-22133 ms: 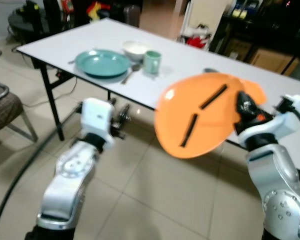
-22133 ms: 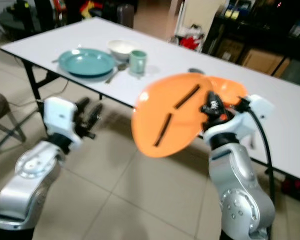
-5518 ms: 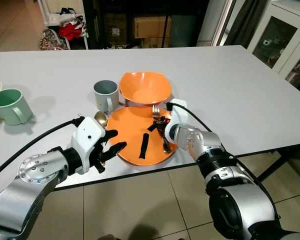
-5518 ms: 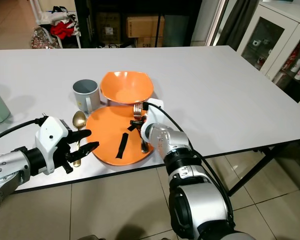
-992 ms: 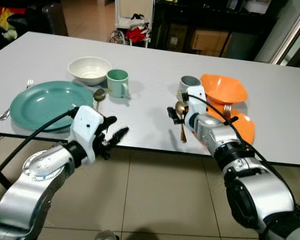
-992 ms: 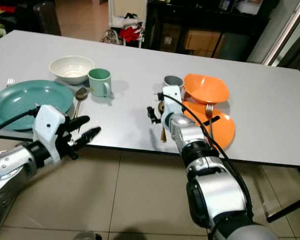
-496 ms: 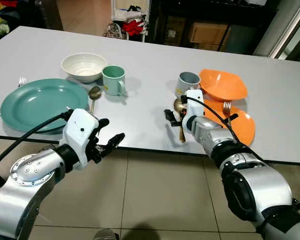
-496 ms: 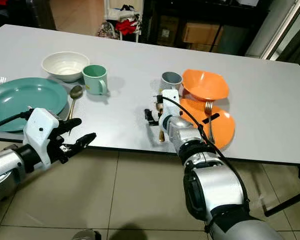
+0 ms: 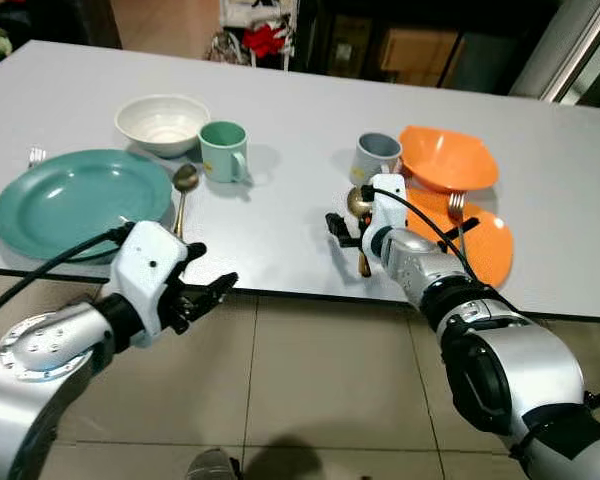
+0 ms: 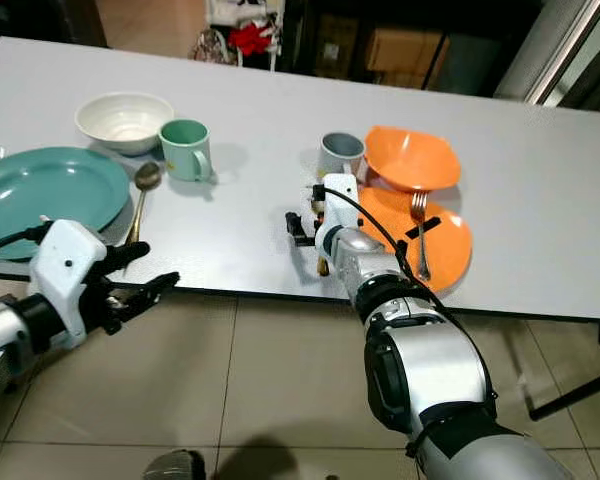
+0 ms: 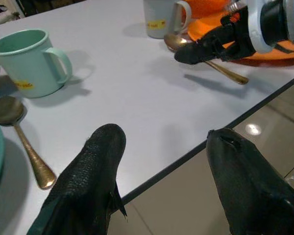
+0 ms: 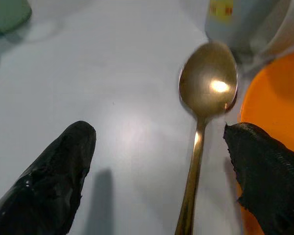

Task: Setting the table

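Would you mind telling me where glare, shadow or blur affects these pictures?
Right wrist view: a bright glint sits on the gold spoon bowl, and the black fingertips look soft. Left wrist view: the green mug throws a soft shadow on the table, and a light spot glares on the floor tile. Left eye view: sharp, evenly lit.

Two place settings on the white table (image 9: 280, 215). Left one: teal plate (image 9: 80, 200) w/ a gold spoon (image 9: 182, 190) just beside it, white bowl (image 9: 162, 122) and green mug (image 9: 223, 150) behind. Right one: orange plate (image 9: 480, 245) w/ a fork (image 9: 458, 222) lying on it, orange bowl (image 9: 448, 170) behind, grey mug (image 9: 377, 158) next to the bowl, 2nd gold spoon (image 12: 203, 112) flat on the table beside the plate's edge, bowl end toward the mug.
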You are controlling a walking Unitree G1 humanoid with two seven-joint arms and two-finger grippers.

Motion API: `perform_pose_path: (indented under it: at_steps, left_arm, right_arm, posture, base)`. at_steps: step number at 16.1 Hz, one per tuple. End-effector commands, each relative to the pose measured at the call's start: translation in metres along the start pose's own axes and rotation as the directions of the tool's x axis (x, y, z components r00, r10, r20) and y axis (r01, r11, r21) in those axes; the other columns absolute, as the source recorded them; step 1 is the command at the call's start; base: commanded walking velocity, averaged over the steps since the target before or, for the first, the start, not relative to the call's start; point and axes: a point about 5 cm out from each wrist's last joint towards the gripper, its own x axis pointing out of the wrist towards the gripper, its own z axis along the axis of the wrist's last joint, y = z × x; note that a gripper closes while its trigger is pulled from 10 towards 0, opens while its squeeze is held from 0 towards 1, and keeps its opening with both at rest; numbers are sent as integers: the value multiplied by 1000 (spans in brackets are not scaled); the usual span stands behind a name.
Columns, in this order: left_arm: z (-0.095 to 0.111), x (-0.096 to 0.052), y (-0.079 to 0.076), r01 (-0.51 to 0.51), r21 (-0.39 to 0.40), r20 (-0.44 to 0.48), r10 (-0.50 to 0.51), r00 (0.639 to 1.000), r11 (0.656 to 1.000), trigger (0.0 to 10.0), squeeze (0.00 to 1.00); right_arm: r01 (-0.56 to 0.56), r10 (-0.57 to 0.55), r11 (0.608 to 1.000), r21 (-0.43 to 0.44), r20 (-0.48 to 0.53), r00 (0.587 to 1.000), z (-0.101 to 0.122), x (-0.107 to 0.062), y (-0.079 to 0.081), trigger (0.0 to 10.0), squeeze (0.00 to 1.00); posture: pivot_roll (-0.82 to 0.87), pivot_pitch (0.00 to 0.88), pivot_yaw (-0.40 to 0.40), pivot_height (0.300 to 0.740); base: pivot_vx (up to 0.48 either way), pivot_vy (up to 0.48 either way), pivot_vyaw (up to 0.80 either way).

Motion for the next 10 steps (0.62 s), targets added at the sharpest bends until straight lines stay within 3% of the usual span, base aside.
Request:
perform_pose_path:
  at_steps: [1,6,10]
  left_arm:
    - [2,-4,-2,8,4,-4,-8,1000,1000,10000,0]
    - [0,-18,0,-27,6,-44,27,999,1000,10000,0]
    - [1,-24,3,-51,12,-53,52,997,999,10000,0]
  right_arm:
    - [2,-2,1000,2,9,1000,6,0,-2,10000,0]
    - [-19,19,1000,-7,10,1000,8,0,-1,10000,0]
    - [-53,55,996,-67,24,998,14,0,3,10000,0]
  posture:
    - [272,149,-86,740]
    - [289,192,-95,740]
    - [293,186,-104,740]
  base:
    - [0,0,0]
    - [0,0,0]
    - [0,0,0]
